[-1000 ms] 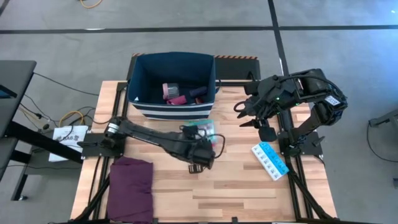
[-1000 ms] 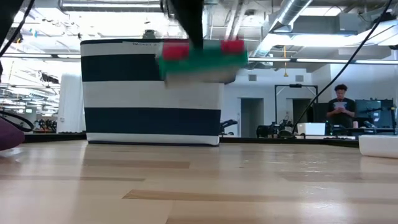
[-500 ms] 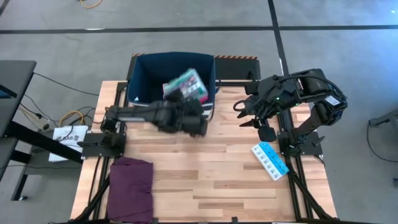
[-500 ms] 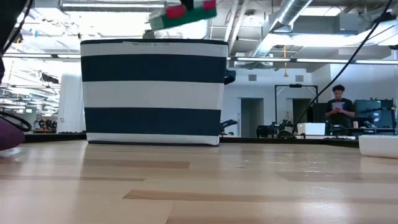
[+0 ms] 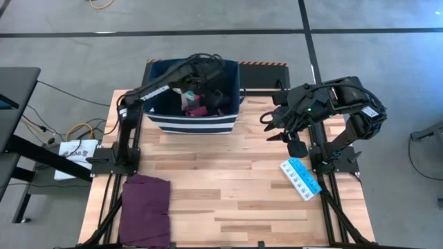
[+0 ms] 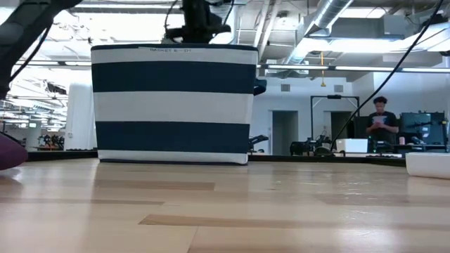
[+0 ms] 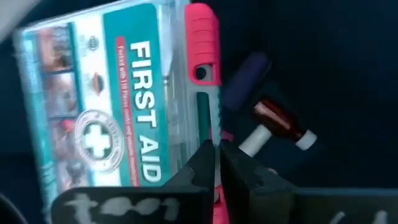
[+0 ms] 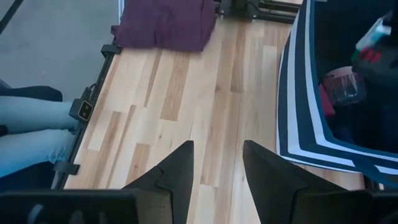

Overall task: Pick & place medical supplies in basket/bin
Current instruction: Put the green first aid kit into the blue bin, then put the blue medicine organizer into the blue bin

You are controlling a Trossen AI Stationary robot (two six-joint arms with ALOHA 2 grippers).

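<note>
High view: the left arm reaches over the navy striped bin [image 5: 190,121], its fingers [image 5: 201,76] inside the bin's opening; the right arm's fingers [image 5: 271,128] hang beside the bin, with the blue-white pill strip [image 5: 301,178] on the desk [image 5: 228,194] near them. Low view: the left arm shows above the bin rim. Left wrist view: the fingers [image 7: 214,163] are clamped on the first aid packet [image 7: 118,106], a small bottle [image 7: 280,123] just beyond. Right wrist view: the fingers [image 8: 217,167] stand apart, holding nothing, a purple cloth [image 8: 165,25] well beyond them.

Wooden table [image 5: 228,187] and what lies on it

Navy white-striped bin [image 5: 194,124] stands at the far edge, left of centre; folded purple cloth [image 5: 146,207] lies at the near left corner; blue-white pill strip [image 5: 301,178] lies at the right.
</note>
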